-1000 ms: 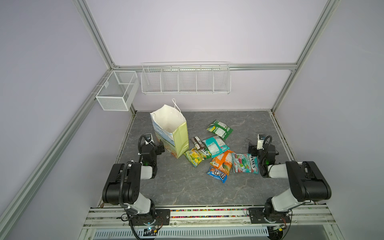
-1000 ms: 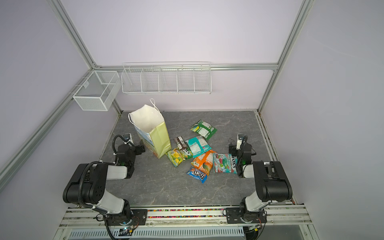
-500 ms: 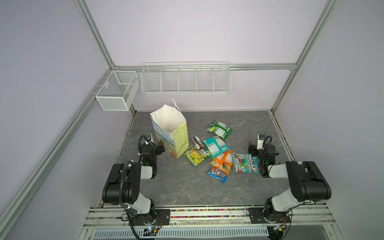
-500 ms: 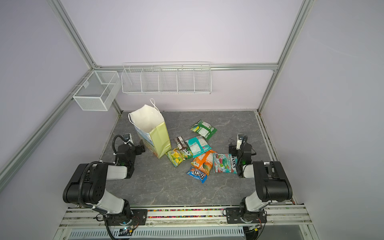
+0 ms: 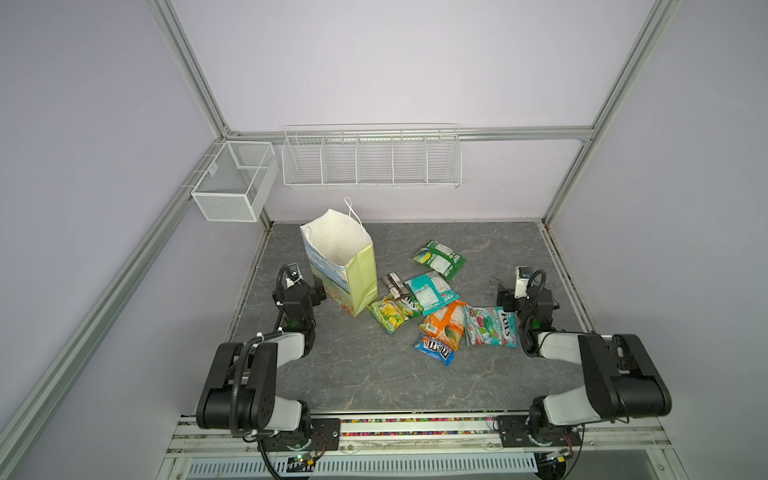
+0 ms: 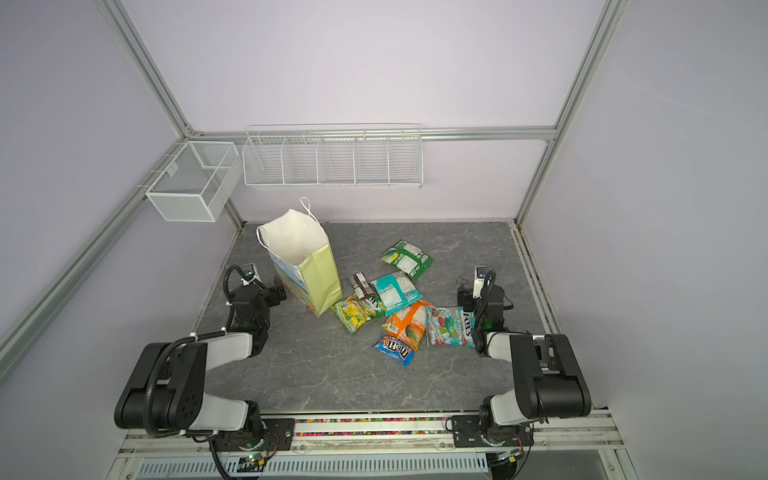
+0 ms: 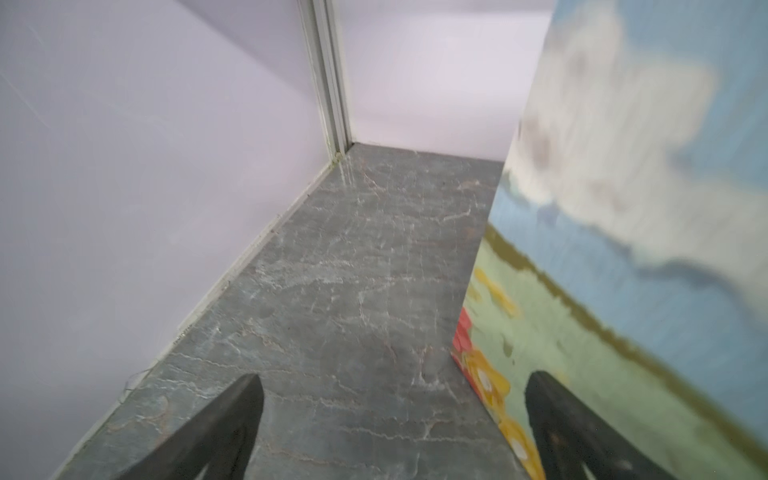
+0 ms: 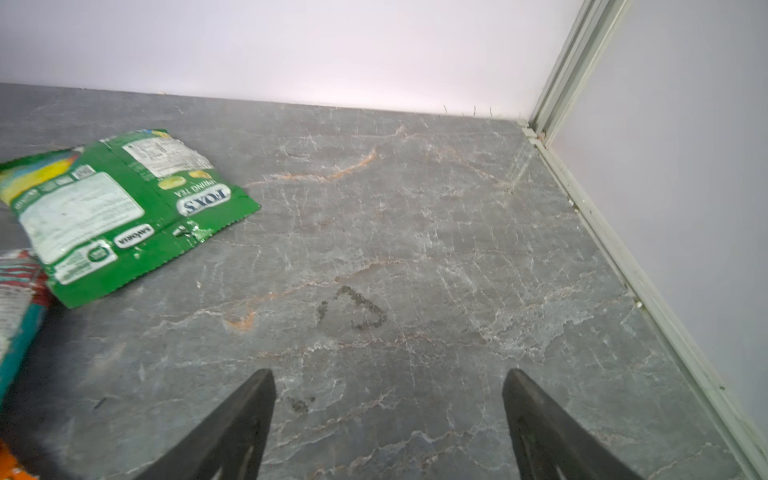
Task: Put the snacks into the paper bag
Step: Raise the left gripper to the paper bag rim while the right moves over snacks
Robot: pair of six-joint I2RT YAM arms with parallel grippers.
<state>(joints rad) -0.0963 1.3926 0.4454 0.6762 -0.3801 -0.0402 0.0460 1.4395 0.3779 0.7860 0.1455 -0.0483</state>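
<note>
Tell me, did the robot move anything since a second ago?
No object visibly moved, only the arms shifted slightly. The left gripper and right gripper stay open and empty. The snacks still lie outside the paper bag, which stands upright as before.

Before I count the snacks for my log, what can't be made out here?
- Paper bag bottom: both top views, hidden by its own walls.
- Its print: left wrist view, blurred.
- Dark brown bar label: both top views, too small.
- Fox's teal-red packet: right wrist view, cut off by the edge.
</note>
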